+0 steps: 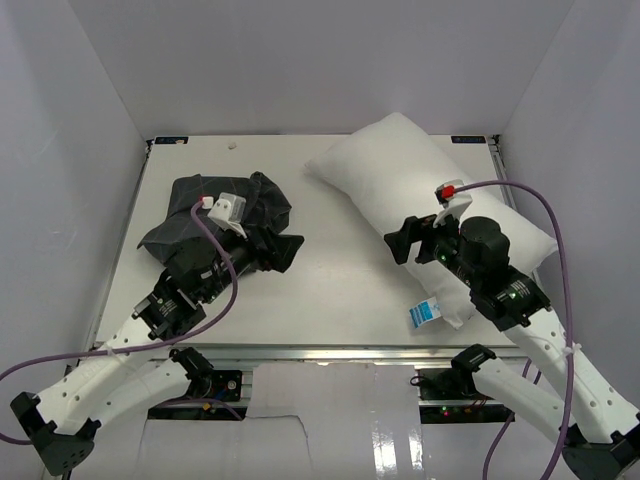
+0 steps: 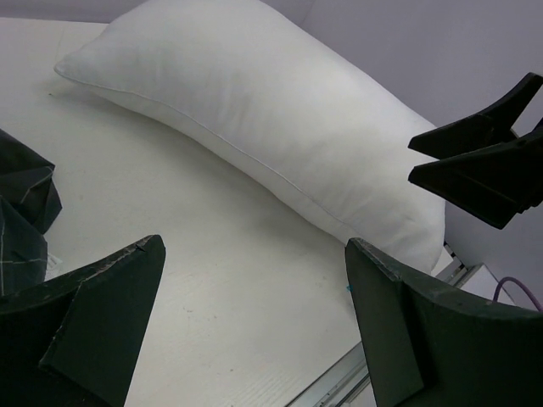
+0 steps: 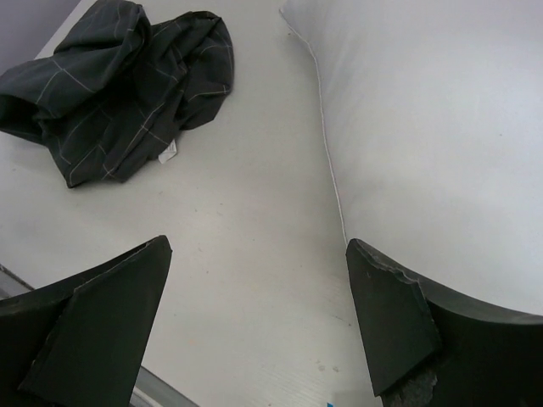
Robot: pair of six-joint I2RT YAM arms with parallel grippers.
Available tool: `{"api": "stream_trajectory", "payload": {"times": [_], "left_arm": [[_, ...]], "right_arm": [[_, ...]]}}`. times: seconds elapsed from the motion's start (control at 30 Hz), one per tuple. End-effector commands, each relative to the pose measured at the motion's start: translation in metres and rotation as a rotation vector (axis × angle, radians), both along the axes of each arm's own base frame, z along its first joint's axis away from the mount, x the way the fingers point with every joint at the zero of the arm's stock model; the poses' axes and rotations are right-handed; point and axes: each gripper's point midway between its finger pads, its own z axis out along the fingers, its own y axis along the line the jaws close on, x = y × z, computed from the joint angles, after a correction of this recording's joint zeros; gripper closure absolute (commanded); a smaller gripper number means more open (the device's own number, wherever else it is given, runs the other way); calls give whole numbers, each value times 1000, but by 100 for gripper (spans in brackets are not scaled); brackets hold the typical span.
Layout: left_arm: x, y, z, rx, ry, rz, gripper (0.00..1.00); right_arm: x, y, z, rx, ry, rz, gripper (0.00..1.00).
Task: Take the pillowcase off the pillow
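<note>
Your left gripper (image 1: 289,252) and right gripper (image 1: 403,240) sit closest to the wrist cameras. Both have their jaws spread wide, with nothing between the fingers.

You see the pillowcase (image 1: 265,205) off the pillow, crumpled in a dark heap on the left rear part of the table (image 1: 330,290). Its thin light grid lines show in the folds, and a small white label (image 3: 168,153) pokes out at the edge nearer the pillow. Your left arm reaches across the heap, and its gripper hangs past the heap's right edge, pointing at the pillow.

You see the pillow (image 1: 400,170) bare and white, lying diagonally on the right half. It runs from the rear middle to the near right edge, well apart from the pillowcase, with bare table between them. A blue-and-white tag (image 1: 424,313) sticks out of its near end by the table's front edge.

Your right arm lies over the pillow's near end. Its gripper hangs just off the pillow's left side, facing the pillowcase. Plain pale walls close in the table on three sides.
</note>
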Motion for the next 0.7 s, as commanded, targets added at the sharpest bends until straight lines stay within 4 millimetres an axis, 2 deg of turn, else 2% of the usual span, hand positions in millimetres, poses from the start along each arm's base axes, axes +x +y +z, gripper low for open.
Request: {"api": "stream_trajectory", "payload": {"times": [0.0, 0.03, 0.07, 0.23, 0.67], "left_arm": [[-14, 1, 1, -58, -16, -42, 2], [-14, 3, -4, -58, -8, -34, 2], [-15, 5, -9, -57, -5, -28, 2], [-21, 11, -33, -41, 6, -31, 2], [-23, 17, -31, -48, -4, -14, 2]], "right_arm": [[-7, -9, -4, -10, -36, -12, 10], [-11, -11, 0, 6, -58, -9, 10], [-12, -11, -7, 8, -54, -5, 10], [-17, -12, 4, 26, -92, 7, 10], [-20, -11, 8, 38, -111, 19, 10]]}}
